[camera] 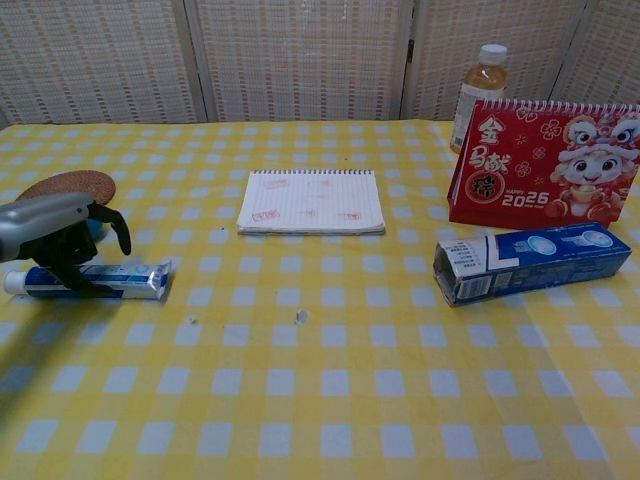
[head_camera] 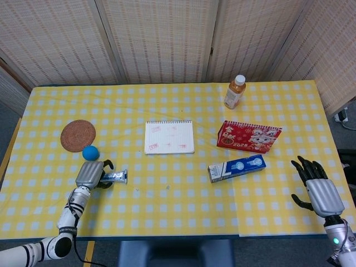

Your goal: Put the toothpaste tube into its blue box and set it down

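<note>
While its fingers reach down over the middle, the left hand [head_camera: 90, 174] [camera: 55, 236] lowers over the toothpaste tube [head_camera: 114, 177] [camera: 90, 281] at the lower left of the frame; the tube lies flat on the checked surface [head_camera: 178, 211], long axis left-right, crimped tail pointing right. Right of centre the blue box [head_camera: 237, 167] [camera: 531, 261] lies on its side, open flap toward the left, well apart from the tube. At lower right, the right hand [head_camera: 316, 186] hovers with fingers spread, holding nothing.
</note>
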`<state>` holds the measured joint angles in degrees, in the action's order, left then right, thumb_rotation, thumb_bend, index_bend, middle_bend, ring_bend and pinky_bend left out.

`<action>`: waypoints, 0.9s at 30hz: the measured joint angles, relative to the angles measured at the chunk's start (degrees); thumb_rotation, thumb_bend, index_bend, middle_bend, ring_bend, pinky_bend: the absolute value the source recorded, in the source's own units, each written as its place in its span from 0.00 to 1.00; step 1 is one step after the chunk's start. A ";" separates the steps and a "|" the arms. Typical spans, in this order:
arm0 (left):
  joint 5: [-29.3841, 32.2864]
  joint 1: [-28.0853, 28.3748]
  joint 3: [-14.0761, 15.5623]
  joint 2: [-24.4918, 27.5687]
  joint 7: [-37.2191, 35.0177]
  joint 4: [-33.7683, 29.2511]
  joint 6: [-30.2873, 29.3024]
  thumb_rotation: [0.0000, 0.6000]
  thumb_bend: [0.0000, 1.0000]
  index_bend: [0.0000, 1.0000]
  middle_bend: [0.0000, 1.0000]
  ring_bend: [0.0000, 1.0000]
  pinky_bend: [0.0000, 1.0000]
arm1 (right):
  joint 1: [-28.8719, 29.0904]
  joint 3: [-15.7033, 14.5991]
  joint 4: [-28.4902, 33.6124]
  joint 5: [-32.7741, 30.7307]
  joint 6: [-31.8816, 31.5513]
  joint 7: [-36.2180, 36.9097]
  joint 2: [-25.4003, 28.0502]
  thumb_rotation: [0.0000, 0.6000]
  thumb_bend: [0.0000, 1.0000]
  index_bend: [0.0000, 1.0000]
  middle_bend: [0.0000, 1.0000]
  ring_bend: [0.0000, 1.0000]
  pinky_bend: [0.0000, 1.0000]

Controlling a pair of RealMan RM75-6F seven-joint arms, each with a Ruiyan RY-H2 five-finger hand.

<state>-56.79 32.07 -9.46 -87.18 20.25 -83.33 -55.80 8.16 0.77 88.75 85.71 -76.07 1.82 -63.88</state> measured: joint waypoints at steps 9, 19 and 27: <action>0.57 1.16 0.40 -1.41 0.18 1.63 0.75 1.00 0.24 0.45 1.00 1.00 1.00 | -0.09 0.07 -0.11 -0.18 -0.15 0.20 0.14 1.00 0.30 0.00 0.00 0.00 0.00; 0.73 2.11 0.74 -2.23 -0.37 2.99 1.68 1.00 0.35 0.45 1.00 1.00 1.00 | 0.02 0.16 -0.17 -0.59 0.17 -0.11 0.04 1.00 0.30 0.00 0.00 0.00 0.00; 1.26 2.72 1.23 -2.22 -1.01 3.67 3.36 1.00 0.37 0.47 1.00 1.00 1.00 | -0.06 0.28 -0.17 -0.86 0.03 -0.28 0.00 1.00 0.30 0.00 0.00 0.00 0.00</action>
<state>-55.54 34.78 -8.23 -89.40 19.25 -79.66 -52.44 8.10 1.05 88.58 84.86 -76.03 1.54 -63.88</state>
